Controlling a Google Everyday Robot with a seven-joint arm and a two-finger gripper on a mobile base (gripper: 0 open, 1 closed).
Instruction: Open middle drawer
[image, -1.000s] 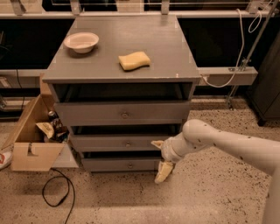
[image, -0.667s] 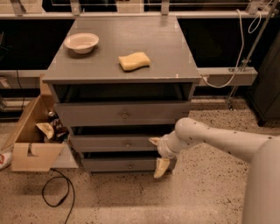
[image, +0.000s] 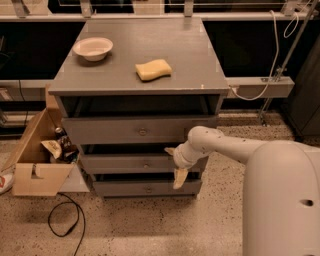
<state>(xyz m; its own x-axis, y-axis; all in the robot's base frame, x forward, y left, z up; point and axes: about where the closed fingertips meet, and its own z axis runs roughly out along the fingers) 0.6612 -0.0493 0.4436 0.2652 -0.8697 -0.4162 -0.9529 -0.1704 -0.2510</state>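
- Speckled floor (image: 150, 225) lies under a grey drawer cabinet (image: 195, 55), which carries a bowl (image: 93, 48) and a yellow sponge (image: 153, 69).
- From the lower right, the white arm (image: 225, 142) reaches left and bends down at the wrist against the cabinet front.
- Compared with a second ago, the gripper (image: 175, 164) has moved left and slightly down, and the robot's body fills more of the corner.
- The gripper is spread wide at the right part of the middle drawer (image: 125, 163), right of its knob (image: 146, 164). One finger (image: 170, 150) sits at the drawer's top edge, the other hangs over the bottom drawer (image: 140, 189), and it grasps nothing.
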